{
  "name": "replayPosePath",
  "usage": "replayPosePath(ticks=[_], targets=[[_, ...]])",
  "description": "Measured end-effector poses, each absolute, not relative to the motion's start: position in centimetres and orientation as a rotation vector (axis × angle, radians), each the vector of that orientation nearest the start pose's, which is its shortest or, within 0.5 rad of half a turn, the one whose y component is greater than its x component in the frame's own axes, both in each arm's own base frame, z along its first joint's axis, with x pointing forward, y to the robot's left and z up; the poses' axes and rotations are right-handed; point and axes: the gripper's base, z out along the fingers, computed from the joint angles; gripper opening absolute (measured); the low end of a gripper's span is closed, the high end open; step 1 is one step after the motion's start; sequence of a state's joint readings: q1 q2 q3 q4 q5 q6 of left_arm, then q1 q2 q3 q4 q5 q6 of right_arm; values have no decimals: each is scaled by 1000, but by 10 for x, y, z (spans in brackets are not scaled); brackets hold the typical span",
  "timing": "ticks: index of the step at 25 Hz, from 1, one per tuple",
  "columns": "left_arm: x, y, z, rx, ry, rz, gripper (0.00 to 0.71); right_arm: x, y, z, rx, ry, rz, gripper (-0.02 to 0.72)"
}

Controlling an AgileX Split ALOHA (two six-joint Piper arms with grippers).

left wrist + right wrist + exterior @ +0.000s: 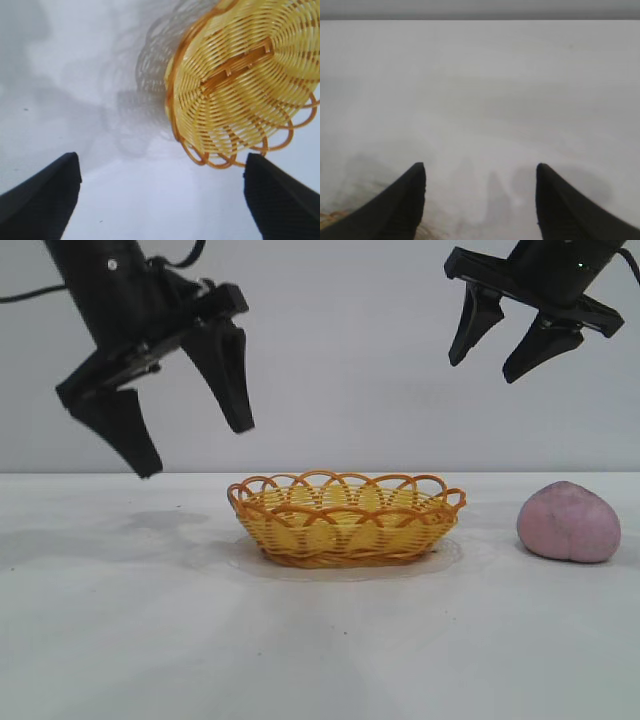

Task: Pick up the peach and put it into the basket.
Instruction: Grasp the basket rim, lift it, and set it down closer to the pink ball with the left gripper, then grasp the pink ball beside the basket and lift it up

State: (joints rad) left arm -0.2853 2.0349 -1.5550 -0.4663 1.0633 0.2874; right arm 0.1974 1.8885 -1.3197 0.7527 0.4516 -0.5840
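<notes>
At the centre of the exterior frame, on the white bench (120, 640), stands the basket (345, 520), yellow with an orange looped rim, and nothing lies inside it. The peach (568, 523) rests on the bench at the right edge of the same frame, well apart from the basket, and no hand touches it. The left hand (195, 450) hangs in the upper left of the frame, above the bench and to the left of the basket; its fingers are spread wide and hold nothing, and its wrist view shows the basket beyond the two dark fingertips. The right hand (490, 365) hangs in the upper right of the frame, higher than the peach and a little to the left of it, with its fingers also released and empty. I judge that the picking step is not yet begun. The risk from here is mostly in the approach: the peach is round and matte, so if the fingers close off its middle it can roll away or slip out during the lift. The left hand is the far one, and it would have to cross over the basket and might catch the looped rim and push the light basket aside. A release from too high could also let the peach bounce out of the shallow basket.
</notes>
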Motion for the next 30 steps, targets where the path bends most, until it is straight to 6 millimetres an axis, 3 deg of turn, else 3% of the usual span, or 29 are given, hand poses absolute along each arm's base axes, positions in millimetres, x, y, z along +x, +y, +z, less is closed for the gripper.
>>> replayPosePath(ticks=[2,5,9,11,16,23,27,30], targets=[[394,-148,214,586,2906,-541,538,403,108,219,-241,2392,509,457],[402,-135,230,618,2915,-294,534,403,108,219,-242,2394,511,457],[408,-112,235,629,2925,109,534,403,108,219,-242,2394,511,457],[410,-103,236,607,2925,219,534,403,108,219,-243,2395,512,457],[415,-81,235,464,2965,143,534,403,108,219,-261,2391,504,457],[418,-30,233,257,3013,22,534,403,108,219,-270,2389,501,457],[400,-10,228,190,3068,24,534,403,109,219,-274,2389,500,457],[376,-4,226,172,3117,22,534,403,109,219,-274,2390,501,457]])
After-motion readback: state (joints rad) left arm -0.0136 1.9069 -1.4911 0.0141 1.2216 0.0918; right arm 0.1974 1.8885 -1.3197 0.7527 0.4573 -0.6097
